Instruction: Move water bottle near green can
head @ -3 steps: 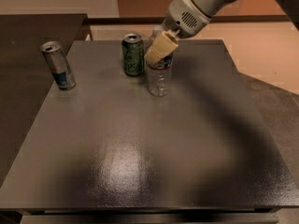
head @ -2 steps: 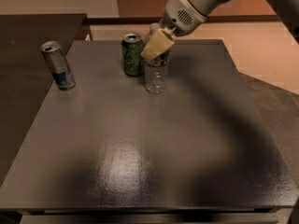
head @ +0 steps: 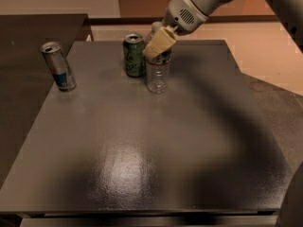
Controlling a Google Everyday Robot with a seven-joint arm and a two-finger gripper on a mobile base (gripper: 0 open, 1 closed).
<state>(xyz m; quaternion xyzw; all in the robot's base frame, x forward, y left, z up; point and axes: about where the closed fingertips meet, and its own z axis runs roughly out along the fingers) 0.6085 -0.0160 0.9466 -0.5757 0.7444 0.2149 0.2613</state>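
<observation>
The water bottle (head: 157, 75), clear ribbed plastic, stands upright at the back of the dark table (head: 142, 164). It is just right of the green can (head: 134, 55), with a narrow gap between them. My gripper (head: 156, 47) comes down from the upper right. Its tan fingers (head: 160, 41) are opening around the bottle's top and hide the cap. The green can is short and dark green with a silver top, and it stands upright.
A slim silver and blue can (head: 58, 66) stands near the table's left edge. A second dark surface (head: 23, 41) adjoins the table on the left. The arm's shadow falls across the right part of the table.
My gripper has moved a little to the left and back with the water bottle in it. The bottle now stands closer to the green can. Both cans have stayed in place.
</observation>
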